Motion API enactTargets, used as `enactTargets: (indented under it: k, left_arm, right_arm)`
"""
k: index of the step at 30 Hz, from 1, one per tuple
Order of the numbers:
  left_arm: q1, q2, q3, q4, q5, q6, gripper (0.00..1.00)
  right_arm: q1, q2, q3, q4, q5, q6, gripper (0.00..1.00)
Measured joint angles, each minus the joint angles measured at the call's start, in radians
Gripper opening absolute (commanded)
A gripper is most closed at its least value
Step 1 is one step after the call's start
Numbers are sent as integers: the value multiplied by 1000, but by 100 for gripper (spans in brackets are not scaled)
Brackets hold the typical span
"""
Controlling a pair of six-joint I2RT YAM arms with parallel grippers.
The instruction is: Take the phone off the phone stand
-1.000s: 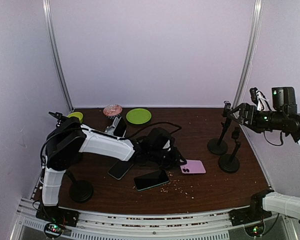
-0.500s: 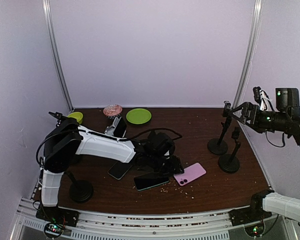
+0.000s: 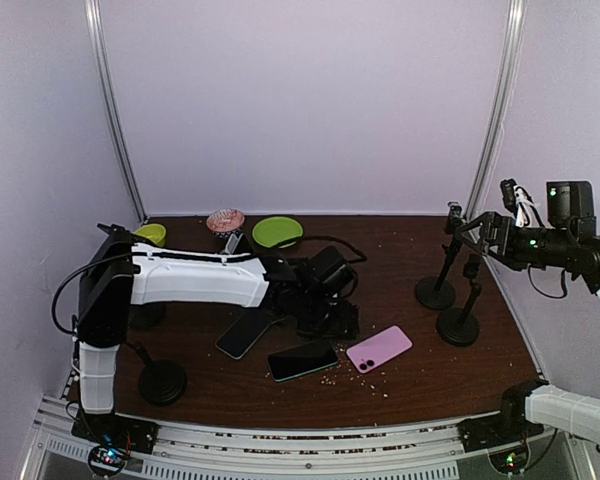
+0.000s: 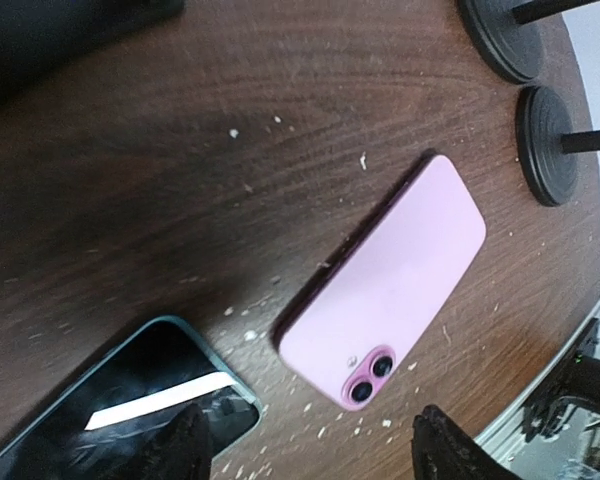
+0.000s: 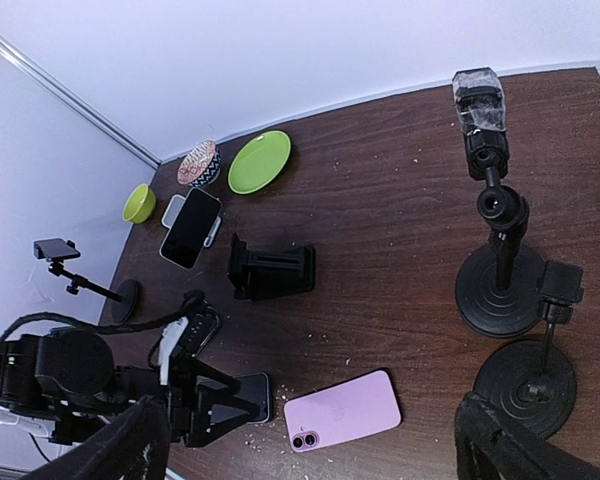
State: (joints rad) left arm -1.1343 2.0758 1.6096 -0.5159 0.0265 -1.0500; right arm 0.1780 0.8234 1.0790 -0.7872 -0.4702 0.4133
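The pink phone [image 3: 379, 349] lies face down and flat on the brown table, its two camera lenses toward the near edge [image 4: 385, 285] [image 5: 342, 411]. My left gripper [image 4: 320, 462] hovers open just left of it and above [image 3: 332, 318], with nothing between the fingers. The black phone stand [image 5: 272, 270] sits empty behind my left wrist and shows as a dark shape [image 4: 70, 25] in the left wrist view. High at the right, my right gripper [image 3: 470, 232] is wide open and holds nothing [image 5: 315, 445].
A teal-cased phone [image 3: 302, 360] and a dark phone [image 3: 242, 335] lie near the pink one. A black phone on a white stand [image 5: 190, 227], green plate [image 3: 277, 232], patterned bowl [image 3: 225, 220] and small green bowl [image 3: 151, 233] stand at the back left. Two black pole stands [image 3: 437, 290] [image 3: 459, 325] rise at right, another [image 3: 161, 382] at front left.
My left gripper opened and let go of the pink phone, which now rests on the table. The left wrist has pulled back to the left. The right arm barely moved.
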Motion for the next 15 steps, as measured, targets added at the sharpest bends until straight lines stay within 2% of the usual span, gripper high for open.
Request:
enactTargets:
  k: [4, 8, 11, 15]
  left_arm:
    - [-19, -81, 73, -198, -126, 70, 70]
    - [-28, -249, 58, -405, -278, 83, 70]
    - [-28, -406, -12, -565, -393, 29, 67]
    - [-28, -557, -111, -810, -505, -144, 66]
  right_arm:
    - [2, -6, -2, 6, -34, -7, 99]
    - [17, -11, -6, 29, -79, -7, 99]
    - [45, -9, -3, 43, -93, -8, 100]
    - [116, 0, 5, 59, -95, -14, 100]
